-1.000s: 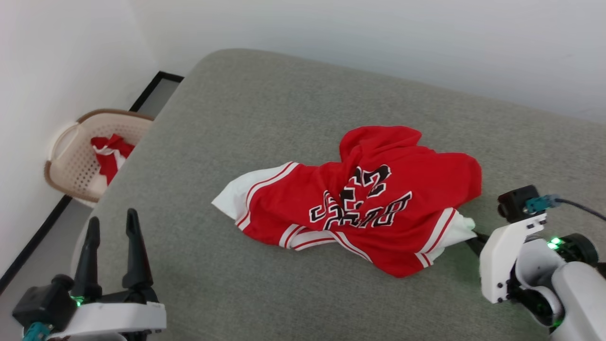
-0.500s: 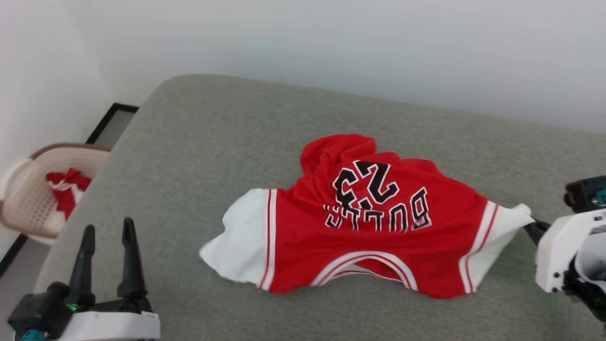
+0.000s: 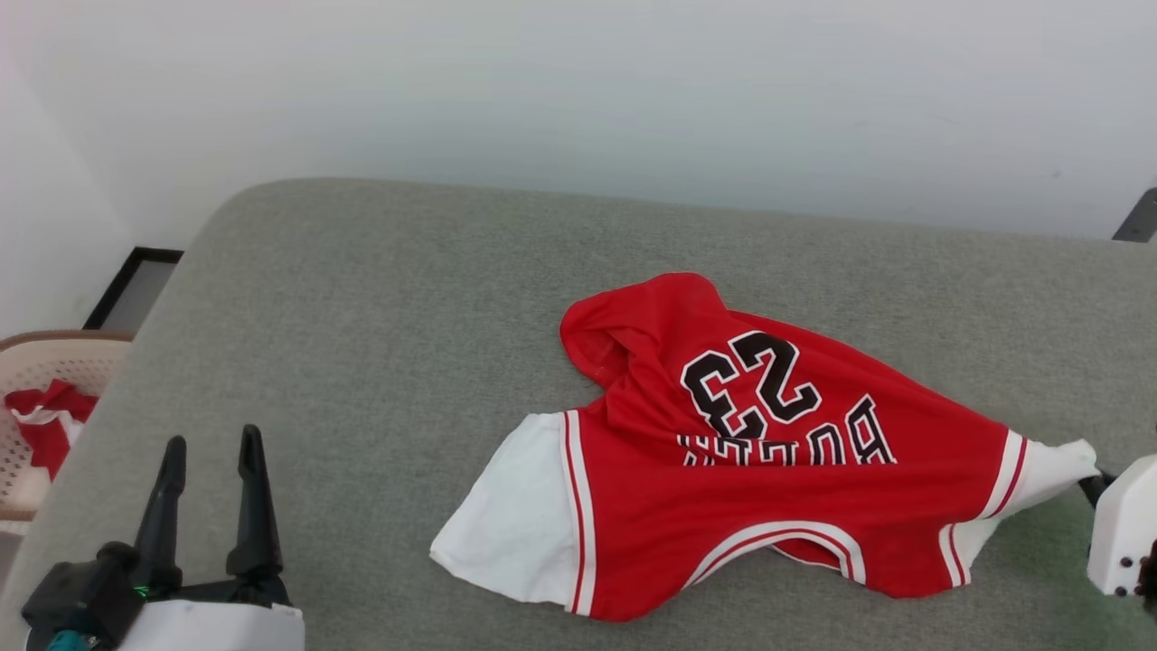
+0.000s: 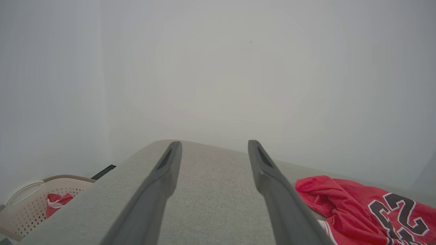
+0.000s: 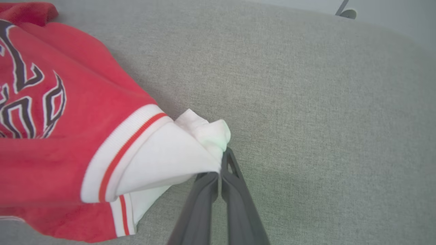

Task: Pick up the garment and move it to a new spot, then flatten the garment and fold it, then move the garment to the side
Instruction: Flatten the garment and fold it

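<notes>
Broadly, a pale wall (image 3: pixel 578 90) fills the upper part of the head view, and below it a grey fabric-covered tabletop (image 3: pixel 362 316) with a rounded corner spans the frame from left to right.

On the tabletop, right of centre in the head view, lies the garment (image 3: pixel 768 506), a red jersey spread partly flat with its black, white-outlined "23" (image 3: pixel 750 384) and lettering upside down to the camera. Its far end is bunched into a hump toward the upper middle. One white sleeve lies loose at its lower left, and the other white sleeve (image 5: pixel 163 160) is drawn out to a point at the right edge.

At the left edge of the head view, beyond the tabletop, stands a beige perforated basket (image 3: pixel 54 338) with a small red-and-white cloth (image 3: pixel 41 420) inside.

At the lower left, the left end effector (image 3: pixel 212 438) hovers over bare tabletop, well apart from the garment, its two dark fingers spread wide with nothing between them.

In the right wrist view, the right end effector (image 5: pixel 223 166) is clamped tight on the tip of that stretched white sleeve, the fabric puckering just above its fingers.
</notes>
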